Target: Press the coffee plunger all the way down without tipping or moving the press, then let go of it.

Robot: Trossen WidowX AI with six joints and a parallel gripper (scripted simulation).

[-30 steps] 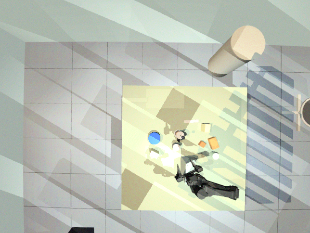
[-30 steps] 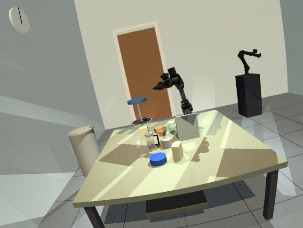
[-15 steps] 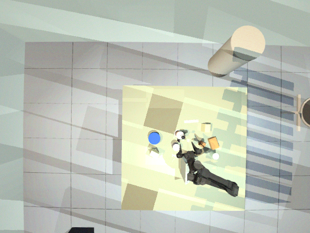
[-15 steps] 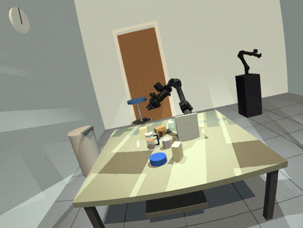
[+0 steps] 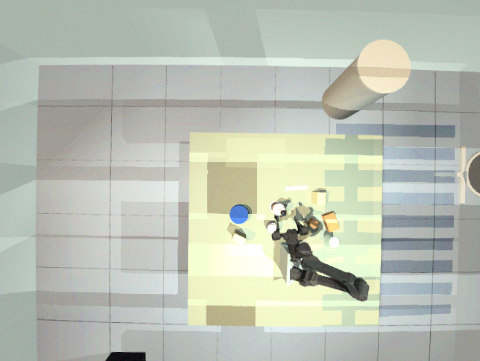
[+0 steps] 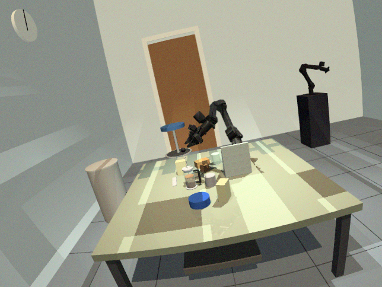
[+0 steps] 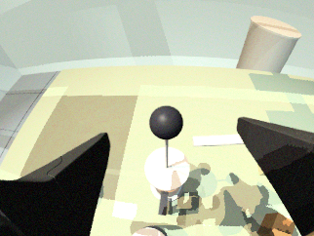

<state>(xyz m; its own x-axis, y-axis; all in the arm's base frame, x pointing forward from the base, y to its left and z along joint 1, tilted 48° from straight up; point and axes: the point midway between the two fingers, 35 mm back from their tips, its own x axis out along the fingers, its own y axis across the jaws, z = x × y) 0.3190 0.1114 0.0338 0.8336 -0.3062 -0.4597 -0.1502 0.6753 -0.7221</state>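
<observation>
Patchy yellow table (image 6: 277,197), grey tiled floor (image 6: 355,129), brown door (image 6: 178,86); gripper (image 6: 191,142) wide, empty.

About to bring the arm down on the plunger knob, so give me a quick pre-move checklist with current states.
1. Gripper open, nothing between the fingers: ok.
2. Plunger knob centred between the fingers in the wrist view: ok.
3. Plunger raised, rod showing above the lid: ok.
4. Coffee press upright on the table: ok.
5. Gripper above the knob, no contact yet: ok.
6. Clearance to the white cup beside the press: cannot tell.
</observation>
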